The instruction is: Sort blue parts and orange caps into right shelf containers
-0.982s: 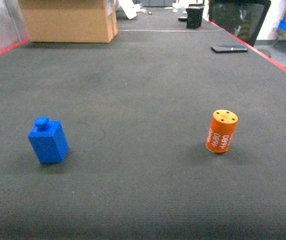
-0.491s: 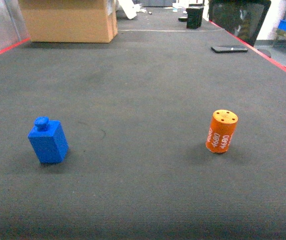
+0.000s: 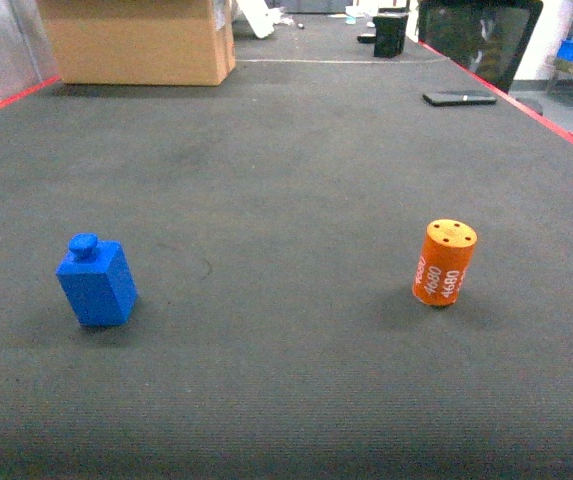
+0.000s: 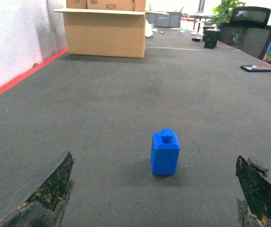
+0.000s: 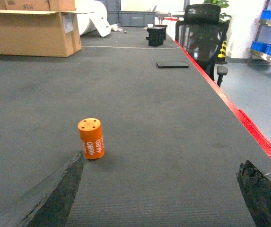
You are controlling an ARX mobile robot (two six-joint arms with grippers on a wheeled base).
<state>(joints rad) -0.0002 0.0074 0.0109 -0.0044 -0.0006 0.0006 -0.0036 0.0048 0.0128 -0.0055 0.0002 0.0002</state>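
A blue part (image 3: 96, 283), a block with a round knob on top, stands upright on the dark mat at the left. An orange cap (image 3: 444, 263), a cylinder printed 4680, stands upright at the right. Neither gripper shows in the head view. In the left wrist view my left gripper (image 4: 154, 184) is open, and the blue part (image 4: 164, 153) stands a short way ahead, centred between the jaws. In the right wrist view my right gripper (image 5: 162, 161) is open, with the orange cap (image 5: 91, 138) ahead of its left finger (image 5: 55, 198). Blue shelf containers (image 5: 269, 47) sit far right, off the table.
A cardboard box (image 3: 138, 40) stands at the far left of the table. A black phone (image 3: 458, 98) and a black office chair (image 3: 478, 35) are at the far right. A red edge strip (image 5: 249, 127) runs down the table's right side.
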